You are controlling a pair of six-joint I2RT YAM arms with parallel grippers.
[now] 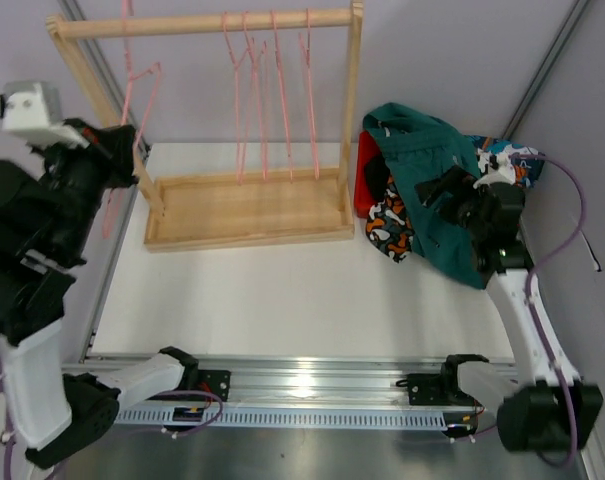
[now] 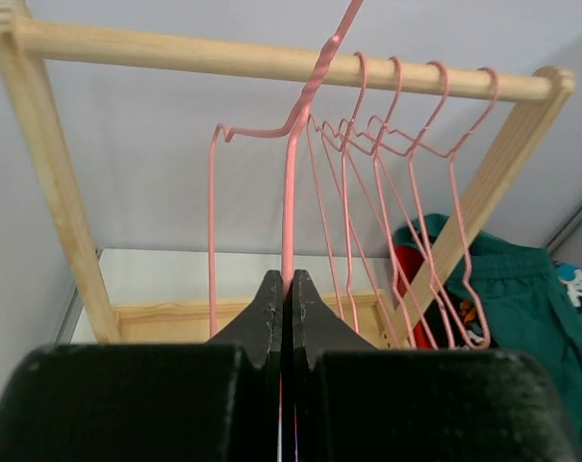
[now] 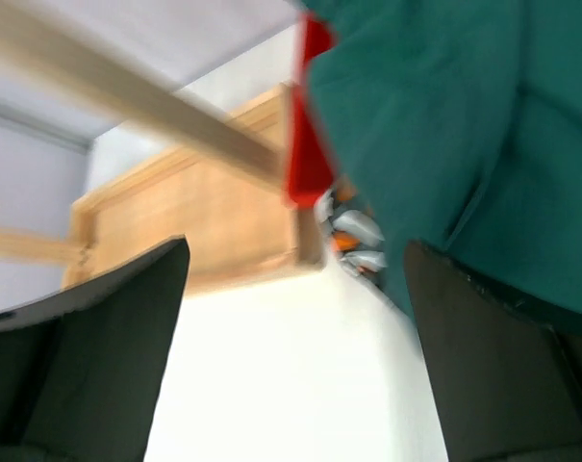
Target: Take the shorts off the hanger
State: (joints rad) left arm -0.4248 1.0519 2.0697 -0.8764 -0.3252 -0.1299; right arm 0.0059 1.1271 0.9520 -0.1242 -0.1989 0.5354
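Observation:
My left gripper is shut on the wire of a bare pink hanger at the rack's left end; in the left wrist view the jaws pinch its vertical wire. The shorts lie in a pile right of the rack, with the teal-green pair on top, the orange-grey-white camo pair below, and the blue patterned pair behind. My right gripper hovers open and empty over the pile. In the blurred right wrist view the teal-green pair is just beyond it. Plain black and navy pairs are hidden.
The wooden rack stands at the back with its rail across the top. Several bare pink hangers hang from the rail and also show in the left wrist view. A red cloth lies at the pile's left edge.

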